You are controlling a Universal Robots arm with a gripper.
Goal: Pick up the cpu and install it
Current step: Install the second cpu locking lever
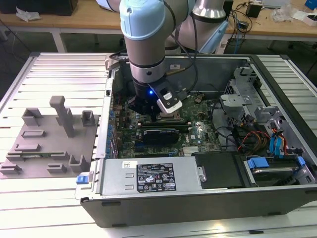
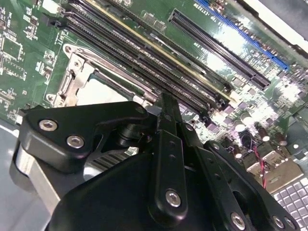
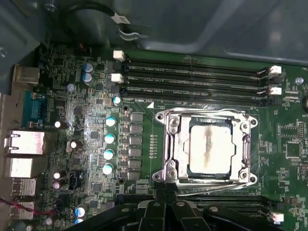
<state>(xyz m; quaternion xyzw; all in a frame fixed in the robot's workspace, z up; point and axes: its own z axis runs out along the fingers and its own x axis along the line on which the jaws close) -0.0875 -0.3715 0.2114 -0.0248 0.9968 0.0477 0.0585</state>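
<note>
First wrist view showed the small flat square silver-topped cpu seated inside the metal socket frame, apparently already installed. The black gripper hovered just beside it above the green motherboard; its fingers were closed.

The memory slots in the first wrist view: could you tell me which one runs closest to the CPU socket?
The lowest of the four long black slots, with a black latch at each end; it runs right along the socket frame holding the cpu.

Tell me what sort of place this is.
Probably a robotics lab or test workshop. An opened computer case lies on a slatted metal table with a robot arm reaching into it above the motherboard, where the cpu sits in its socket. Wooden workbenches with cables stand behind.
</note>
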